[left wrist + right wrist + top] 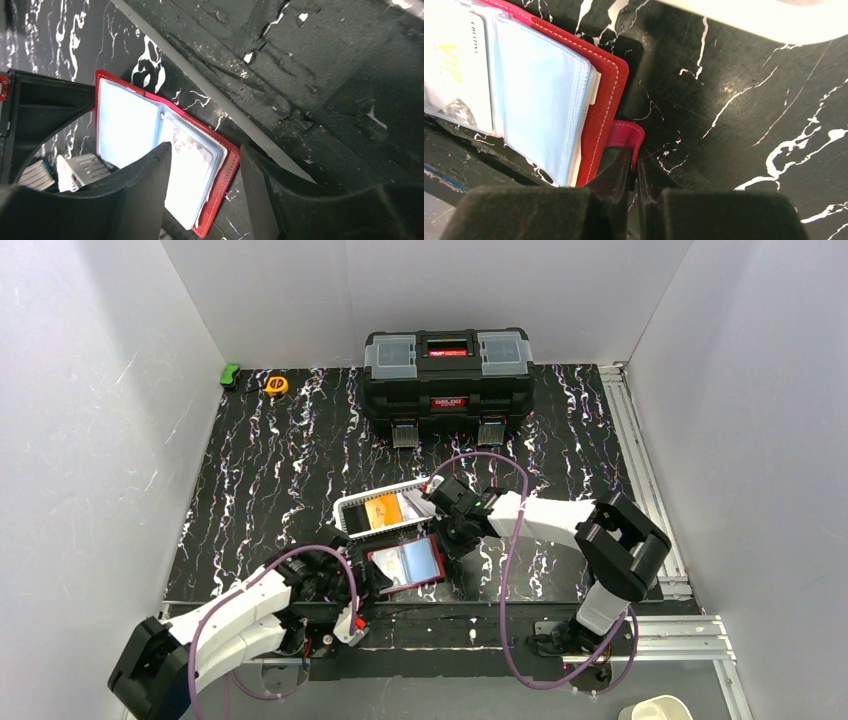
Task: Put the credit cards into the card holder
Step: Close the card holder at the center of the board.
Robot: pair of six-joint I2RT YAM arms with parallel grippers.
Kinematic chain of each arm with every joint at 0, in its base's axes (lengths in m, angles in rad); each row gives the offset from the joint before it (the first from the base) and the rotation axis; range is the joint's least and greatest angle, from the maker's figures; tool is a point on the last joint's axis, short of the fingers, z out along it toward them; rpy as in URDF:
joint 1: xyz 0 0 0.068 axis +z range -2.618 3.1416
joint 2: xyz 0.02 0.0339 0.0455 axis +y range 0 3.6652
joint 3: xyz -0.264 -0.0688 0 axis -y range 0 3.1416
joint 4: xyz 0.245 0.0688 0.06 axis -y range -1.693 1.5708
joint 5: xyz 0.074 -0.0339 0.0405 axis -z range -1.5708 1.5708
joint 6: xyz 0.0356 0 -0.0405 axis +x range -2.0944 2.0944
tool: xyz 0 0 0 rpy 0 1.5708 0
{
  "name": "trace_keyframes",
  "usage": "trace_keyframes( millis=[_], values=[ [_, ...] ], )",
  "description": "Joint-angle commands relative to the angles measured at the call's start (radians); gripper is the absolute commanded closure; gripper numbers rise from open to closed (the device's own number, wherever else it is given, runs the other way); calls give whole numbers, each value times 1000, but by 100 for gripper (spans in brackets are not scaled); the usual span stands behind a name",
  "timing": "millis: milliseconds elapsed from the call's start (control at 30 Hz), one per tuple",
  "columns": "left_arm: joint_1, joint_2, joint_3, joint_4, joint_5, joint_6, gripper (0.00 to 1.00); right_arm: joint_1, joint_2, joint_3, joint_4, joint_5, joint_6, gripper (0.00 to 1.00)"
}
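The card holder (pixel 408 564) lies open near the table's front edge, red cover down and clear pale-blue sleeves (pixel 544 100) facing up. One sleeve holds a white card marked VIP (pixel 456 75). An orange card (pixel 383 510) lies in the white mesh basket (pixel 350 508) just behind the holder. My right gripper (pixel 634 160) is shut on the holder's pink-red snap tab (pixel 626 134) at its right side. My left gripper (pixel 206 150) is open, its fingers (pixel 150 185) astride the holder's left edge (pixel 225 170).
A big black toolbox (pixel 447 375) stands at the back centre. A yellow tape measure (pixel 276 385) and a green object (pixel 230 375) sit at the back left. A metal rail (pixel 640 440) runs along the right side. White walls close in the table.
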Motion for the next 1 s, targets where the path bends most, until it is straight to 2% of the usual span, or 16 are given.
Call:
trace_keyframes(
  millis=[0, 100, 233, 400, 733, 900, 967],
  values=[
    [-2, -67, -82, 119, -25, -75, 49, 4, 45, 2, -19, 87, -71, 95],
    [-1, -55, -82, 234, -17, -97, 51, 10, 48, 3, -27, 90, -78, 95],
    [-1, -8, -10, 274, -2, -105, 53, 20, 46, 2, -28, 86, -77, 96],
    [-1, -6, 55, 238, 25, -97, 53, 32, 37, -2, -40, 106, -76, 97],
    [-1, -57, 69, 186, 66, -45, 53, 47, 6, -34, -61, 136, -83, 97],
    [-1, 41, 83, 256, 112, -16, 53, 61, 5, -31, -68, 136, -72, 97],
    [-6, 138, 100, 316, 154, 28, 53, 84, 6, -35, -69, 127, -53, 98]
  ],
)
